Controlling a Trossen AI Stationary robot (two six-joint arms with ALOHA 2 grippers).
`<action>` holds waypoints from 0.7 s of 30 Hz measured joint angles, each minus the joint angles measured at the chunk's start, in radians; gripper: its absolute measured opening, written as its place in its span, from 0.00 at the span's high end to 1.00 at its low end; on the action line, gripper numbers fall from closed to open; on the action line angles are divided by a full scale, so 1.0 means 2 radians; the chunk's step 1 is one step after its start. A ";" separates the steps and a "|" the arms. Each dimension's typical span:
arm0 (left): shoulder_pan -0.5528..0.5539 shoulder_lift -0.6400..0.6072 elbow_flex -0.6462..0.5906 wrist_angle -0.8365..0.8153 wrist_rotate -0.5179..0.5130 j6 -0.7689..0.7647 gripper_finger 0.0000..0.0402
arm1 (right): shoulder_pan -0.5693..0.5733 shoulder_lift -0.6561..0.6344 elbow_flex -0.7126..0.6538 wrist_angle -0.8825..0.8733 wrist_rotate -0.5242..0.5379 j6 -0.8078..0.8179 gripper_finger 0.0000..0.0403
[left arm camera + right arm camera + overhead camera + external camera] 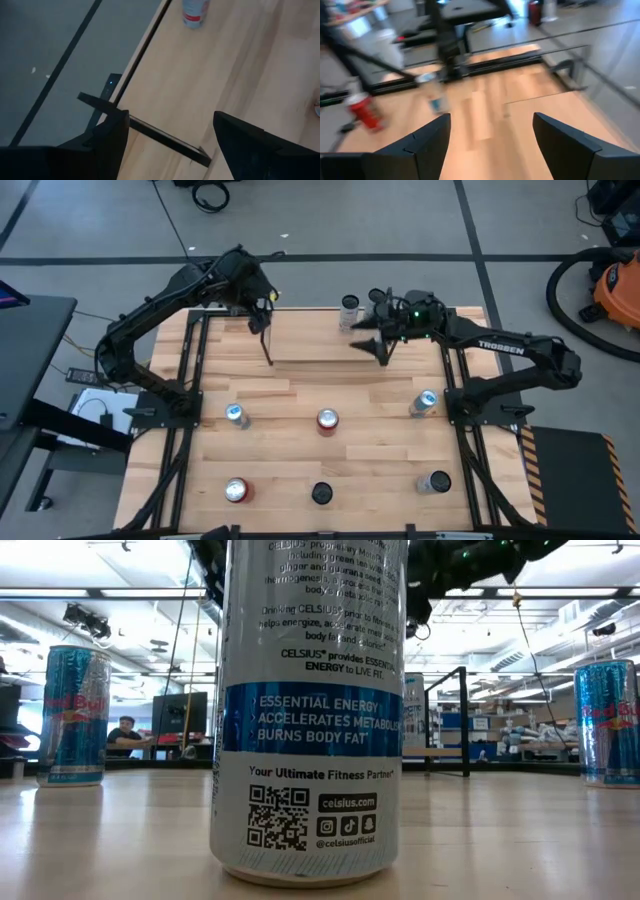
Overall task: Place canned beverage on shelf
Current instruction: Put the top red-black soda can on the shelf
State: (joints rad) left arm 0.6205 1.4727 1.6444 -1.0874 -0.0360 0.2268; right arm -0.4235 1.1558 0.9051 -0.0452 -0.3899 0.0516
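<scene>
At the upper centre of the high view: upright can [349,309] on the shelf [310,340], just left of the right gripper [366,338], fingers open and empty; left gripper [262,317] farther off, likewise open.

eight cans stand in the high view: two cans on the shelf [320,345], six on the table [380,470]. two arms, one shelf.
</scene>
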 joint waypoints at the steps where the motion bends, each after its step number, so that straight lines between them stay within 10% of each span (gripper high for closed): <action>1: -0.003 0.000 0.000 -0.001 0.000 0.000 0.28 | 0.013 0.000 0.000 -0.004 -0.002 0.002 0.28; 21: -0.020 0.000 0.000 -0.007 0.000 -0.042 0.28 | 0.179 0.045 0.000 0.052 -0.021 0.000 0.28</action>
State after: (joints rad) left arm 0.5797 1.4727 1.6444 -1.1012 -0.0360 0.1437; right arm -0.0649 1.2460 0.9050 0.0585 -0.4328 0.0517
